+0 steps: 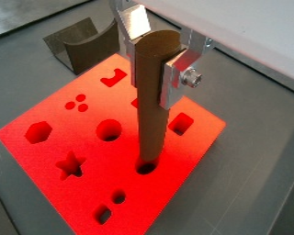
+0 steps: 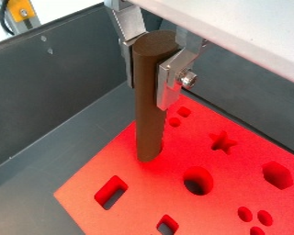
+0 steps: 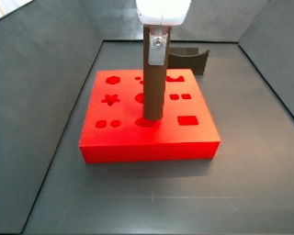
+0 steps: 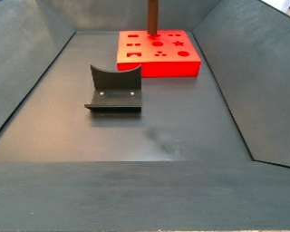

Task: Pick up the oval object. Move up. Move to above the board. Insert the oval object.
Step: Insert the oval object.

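The oval object [image 1: 150,101] is a tall dark-brown peg held upright. My gripper [image 1: 153,57] is shut on its upper end, with a silver finger [image 1: 176,75] flat against each side. The peg's lower end is just above a cut-out hole near the edge of the red board [image 1: 39,151]. Both wrist views show this grip [image 2: 147,64] on the peg [image 2: 149,110] over the board [image 2: 242,170]. In a side view the gripper [image 3: 157,41] holds the peg [image 3: 153,83] just above the board [image 3: 150,149]. In a side view the peg [image 4: 152,16] hangs just above the board [image 4: 159,69]; the gripper is out of frame there.
The dark fixture [image 4: 115,89] stands on the grey floor apart from the board; it also shows beyond the board [image 1: 78,46] and behind the peg [image 3: 189,58]. Grey sloping walls [image 4: 26,82] enclose the floor on all sides.
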